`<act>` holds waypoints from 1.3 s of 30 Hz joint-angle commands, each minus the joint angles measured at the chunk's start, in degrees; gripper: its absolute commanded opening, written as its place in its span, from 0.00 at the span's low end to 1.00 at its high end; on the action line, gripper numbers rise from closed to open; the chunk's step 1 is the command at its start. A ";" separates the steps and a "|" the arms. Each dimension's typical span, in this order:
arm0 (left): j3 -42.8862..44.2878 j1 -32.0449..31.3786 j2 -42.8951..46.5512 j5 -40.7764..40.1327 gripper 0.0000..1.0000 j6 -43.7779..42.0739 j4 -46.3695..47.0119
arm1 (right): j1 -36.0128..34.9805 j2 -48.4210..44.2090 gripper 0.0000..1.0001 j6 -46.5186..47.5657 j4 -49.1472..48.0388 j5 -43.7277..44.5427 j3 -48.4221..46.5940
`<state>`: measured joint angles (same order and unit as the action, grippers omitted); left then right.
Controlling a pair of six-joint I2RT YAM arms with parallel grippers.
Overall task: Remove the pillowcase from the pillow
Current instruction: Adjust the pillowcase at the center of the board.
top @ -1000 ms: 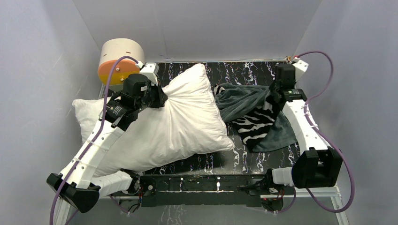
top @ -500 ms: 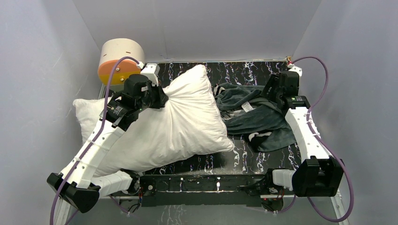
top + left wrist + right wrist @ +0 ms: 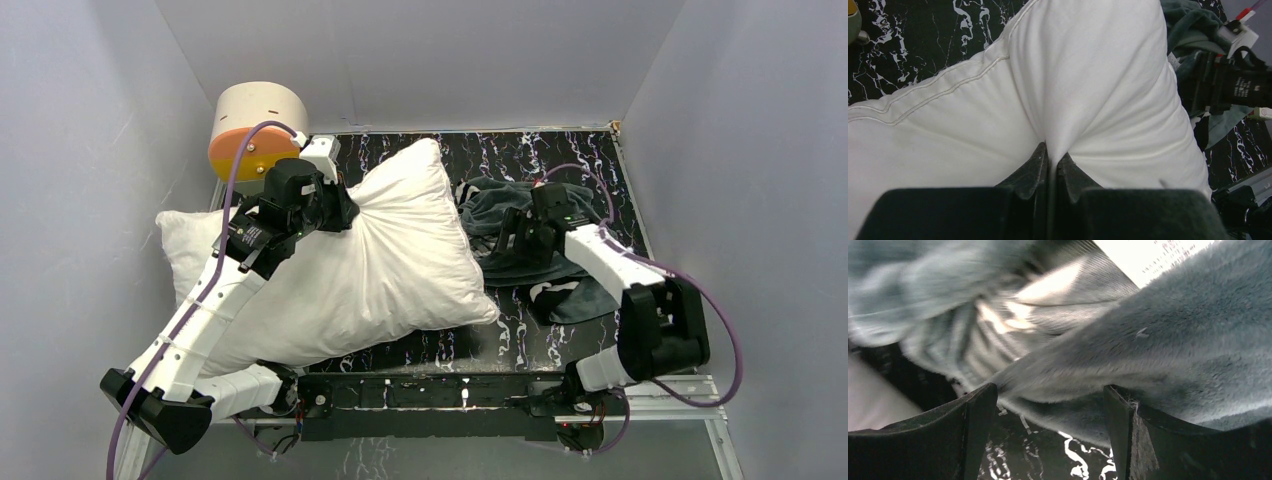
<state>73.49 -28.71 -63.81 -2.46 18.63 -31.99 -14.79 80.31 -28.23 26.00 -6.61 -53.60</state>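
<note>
Right gripper [image 3: 1048,402]: its jaws, pinched on the cloth a second ago, now stand spread; the arm has swung from the far right corner in towards the centre and hovers low over the heap.
Pillowcase [image 3: 490,212]: let go, it has slumped into a crumpled grey-green pile right of centre in the overhead view, just beside the pillow, with the zebra face almost hidden.
Pillow [image 3: 400,265]: bare white, left of centre, unmoved.
Left gripper [image 3: 1052,161]: still pressed together on a fold of the pillow.
Meaning: the cover looks fully off, but the work on it is still going on.
</note>
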 commanded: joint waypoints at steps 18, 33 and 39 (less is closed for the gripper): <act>-0.60 0.32 1.92 0.32 0.00 1.06 2.66 | 9.04 4.67 0.17 2.24 -6.96 36.88 -19.26; -2.35 0.32 -0.66 4.92 0.00 1.14 3.52 | 7.91 4.85 0.88 8.63 2.19 9.84 -11.90; -3.05 0.32 -2.37 7.93 0.00 0.79 3.53 | 3.84 15.81 0.97 9.23 8.23 13.14 -14.98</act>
<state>69.97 -28.71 -66.72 2.48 19.46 -29.19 -7.92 89.19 -20.12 30.30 5.87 -66.11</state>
